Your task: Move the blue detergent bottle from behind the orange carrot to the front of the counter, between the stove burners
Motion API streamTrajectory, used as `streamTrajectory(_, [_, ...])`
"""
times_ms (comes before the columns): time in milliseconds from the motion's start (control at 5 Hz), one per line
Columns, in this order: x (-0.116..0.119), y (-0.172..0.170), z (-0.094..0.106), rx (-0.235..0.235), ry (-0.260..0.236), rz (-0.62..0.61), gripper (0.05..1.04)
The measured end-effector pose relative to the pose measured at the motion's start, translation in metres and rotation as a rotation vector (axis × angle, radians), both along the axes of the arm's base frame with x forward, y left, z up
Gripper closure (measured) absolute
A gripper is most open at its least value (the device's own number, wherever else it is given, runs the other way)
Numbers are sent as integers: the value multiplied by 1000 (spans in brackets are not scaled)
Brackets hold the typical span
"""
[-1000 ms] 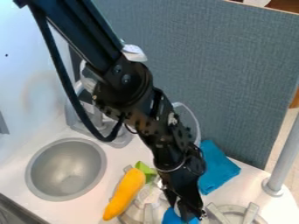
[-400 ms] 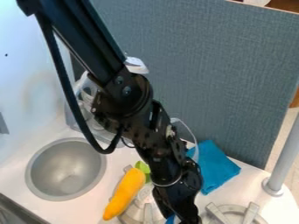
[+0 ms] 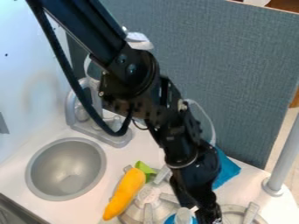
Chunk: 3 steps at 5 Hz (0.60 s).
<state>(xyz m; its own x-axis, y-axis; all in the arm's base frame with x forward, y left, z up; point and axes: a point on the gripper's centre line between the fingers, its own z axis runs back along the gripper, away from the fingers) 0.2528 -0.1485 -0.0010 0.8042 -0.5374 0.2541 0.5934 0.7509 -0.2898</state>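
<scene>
The claw (image 3: 206, 215) has swung right!
Left to right: yellow vegetable (image 3: 124, 194) by the burner (image 3: 137, 213), green piece (image 3: 144, 168), blue pale-topped object (image 3: 183, 216) beside the claw, blue cloth (image 3: 227, 169) behind; spread or pinching, can't tell.

Blue object (image 3: 170, 220) cut off below, cloth (image 3: 228, 169) partly hidden

From where I stood, the place was brightly lit. The pale wall (image 3: 20, 83) and white counter (image 3: 130, 153) caught most of the light, whose source I couldn't make out. Soft shading rounded the metal basin (image 3: 65, 168), small glints dotted the black arm (image 3: 90, 28), and the grey-blue partition (image 3: 234, 78) looked evenly lit, without glare.
</scene>
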Motion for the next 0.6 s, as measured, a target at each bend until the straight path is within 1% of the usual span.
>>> streamTrajectory(200, [5, 2, 20, -33, -29, 15, 74])
streamTrajectory(400, [6, 3, 38, -63, -54, 0, 74])
streamTrajectory(600, [6, 14, 89, -101, -114, -49, 74])
